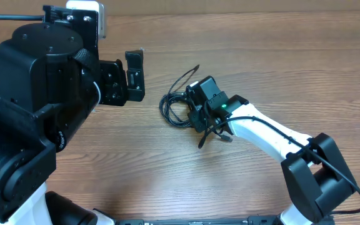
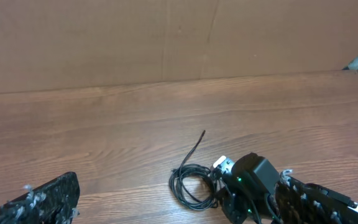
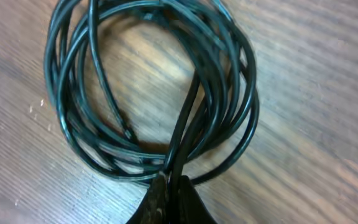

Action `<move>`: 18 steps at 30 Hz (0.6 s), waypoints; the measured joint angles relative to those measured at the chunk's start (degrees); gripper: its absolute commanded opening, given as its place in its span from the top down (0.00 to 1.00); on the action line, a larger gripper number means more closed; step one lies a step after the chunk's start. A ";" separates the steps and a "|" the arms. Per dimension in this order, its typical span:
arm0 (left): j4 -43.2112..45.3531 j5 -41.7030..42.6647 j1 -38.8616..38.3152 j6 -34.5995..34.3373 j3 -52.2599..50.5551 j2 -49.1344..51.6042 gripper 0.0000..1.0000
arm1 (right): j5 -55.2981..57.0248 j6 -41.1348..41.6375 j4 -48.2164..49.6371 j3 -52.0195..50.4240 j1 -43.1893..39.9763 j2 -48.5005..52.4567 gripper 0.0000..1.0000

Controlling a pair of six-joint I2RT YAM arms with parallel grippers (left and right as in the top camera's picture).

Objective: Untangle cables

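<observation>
**Pinching the coil with the right gripper, holding the left one wide and clear**

Reaching in from the lower right corner of the table [image 1: 280,56], stretching the white forearm [image 1: 267,134] up and to the left and tipping the black wrist down toward the wood. Setting the right gripper [image 1: 195,117] at the right-hand edge of the cables [image 1: 175,107], jaws pressed together on a few strands. Showing this best in the right wrist view, with the dark fingertips [image 3: 169,199] meeting at the bottom of the frame and clamping the strands at the rim of the coil. Glowing with a small green light [image 1: 224,107] on the wrist housing.

Finding the cables near the middle of the table, wound as a loose round coil of several thin black turns, flat on the wood. Trailing one free end up and to the right, away from the loop, and poking another short end out below the wrist toward the near edge.

Holding the left gripper [image 1: 136,76] out from the bulky black left arm [image 1: 42,94] at the left side, apart from the coil and touching nothing. Spreading its jaws wide, with the two fingers [image 2: 48,199] sitting in the lower corners of the left wrist view and the coil in sight between them, farther off. Facing across the table toward a brown cardboard wall [image 2: 166,43].
</observation>
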 measured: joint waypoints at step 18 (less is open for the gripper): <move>-0.09 -2.34 0.00 0.26 -0.04 0.00 0.00 | 1.57 -0.52 -30.23 63.80 1.07 -17.00 0.87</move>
